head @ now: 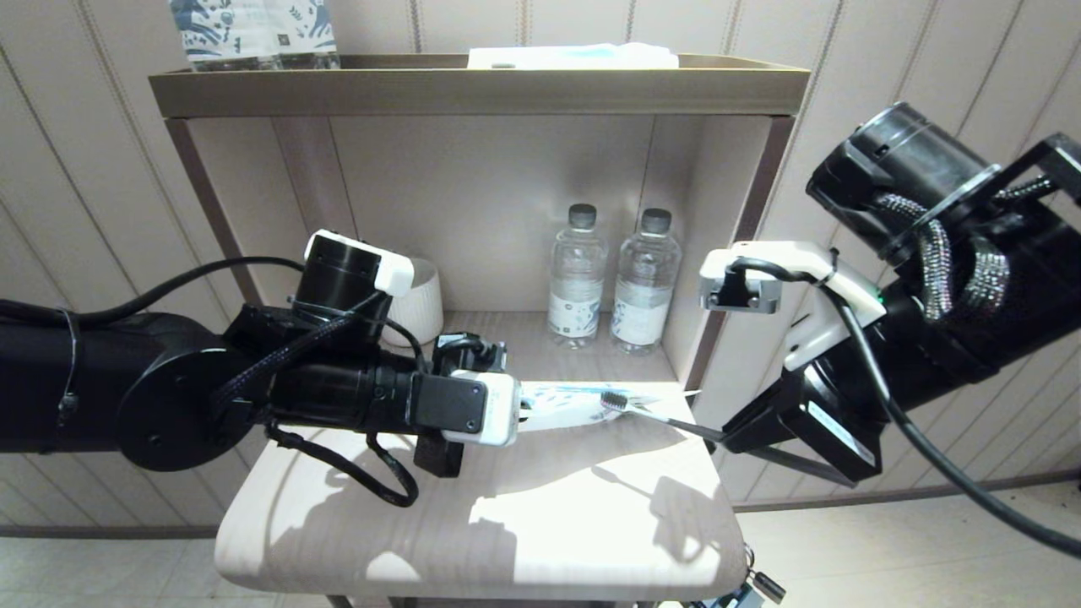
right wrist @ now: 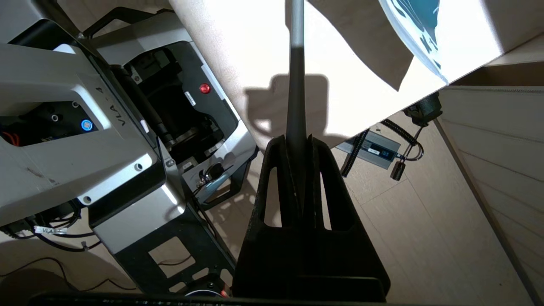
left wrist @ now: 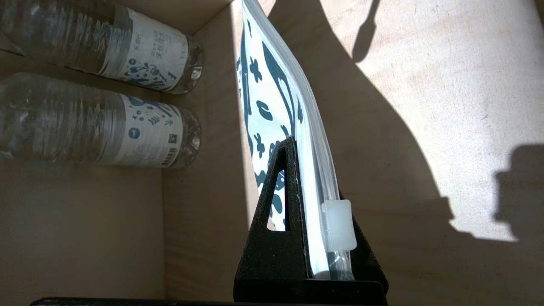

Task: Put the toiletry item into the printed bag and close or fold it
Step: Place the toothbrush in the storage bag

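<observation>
The printed bag is held level above the pale wooden table, with my left gripper shut on its left end. In the left wrist view the bag sits between the jaws of my left gripper, with the white zip slider close to the fingers. My right gripper is shut on the handle end of the toothbrush. Its dark bristle head lies at the bag's right end; I cannot tell whether it is inside. The right wrist view shows the toothbrush handle clamped in my right gripper.
Two water bottles and a white cup stand in the shelf niche behind the bag. Upright printed packs sit on the shelf top. The robot base lies below the table's edge.
</observation>
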You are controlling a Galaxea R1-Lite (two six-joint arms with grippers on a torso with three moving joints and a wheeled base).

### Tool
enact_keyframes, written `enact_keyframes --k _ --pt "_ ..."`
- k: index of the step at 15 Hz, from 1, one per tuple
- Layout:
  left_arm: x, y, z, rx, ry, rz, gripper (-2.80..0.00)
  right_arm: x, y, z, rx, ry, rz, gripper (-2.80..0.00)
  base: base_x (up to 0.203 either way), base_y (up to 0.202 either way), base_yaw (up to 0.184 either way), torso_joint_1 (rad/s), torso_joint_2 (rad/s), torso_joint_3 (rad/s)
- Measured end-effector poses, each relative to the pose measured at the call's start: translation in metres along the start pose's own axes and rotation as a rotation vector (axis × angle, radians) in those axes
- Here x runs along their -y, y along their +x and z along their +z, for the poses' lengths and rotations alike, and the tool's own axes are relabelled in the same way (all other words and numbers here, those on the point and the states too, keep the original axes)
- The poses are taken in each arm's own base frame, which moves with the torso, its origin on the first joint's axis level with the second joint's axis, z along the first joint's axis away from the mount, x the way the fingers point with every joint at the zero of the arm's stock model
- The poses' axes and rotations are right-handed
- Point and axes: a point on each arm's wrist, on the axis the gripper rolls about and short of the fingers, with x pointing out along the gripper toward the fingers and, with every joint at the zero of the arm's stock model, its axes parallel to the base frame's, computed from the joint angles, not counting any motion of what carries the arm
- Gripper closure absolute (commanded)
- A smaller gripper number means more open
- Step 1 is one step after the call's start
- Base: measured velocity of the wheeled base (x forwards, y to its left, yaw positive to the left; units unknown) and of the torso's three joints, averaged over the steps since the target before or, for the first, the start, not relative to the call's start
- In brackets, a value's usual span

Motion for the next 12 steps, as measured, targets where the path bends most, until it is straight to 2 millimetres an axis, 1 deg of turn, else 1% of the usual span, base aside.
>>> enact_keyframes --k 4,12 --pt "0.002 0.001 -0.001 -0.001 -0.004 -0.007 0.00 -0.001 -0.004 -0.003 0.002 0.003 -0.004 0.00 0.000 0.000 0.000 0.000 0.00 0.000" --pt "0.003 0.005 -0.004 -0.004 -0.010 -0.015 0.00 -0.007 0.002 -0.019 -0.049 0.009 0.019 0.00 0.000 0.000 0.000 0.000 0.00 0.000"
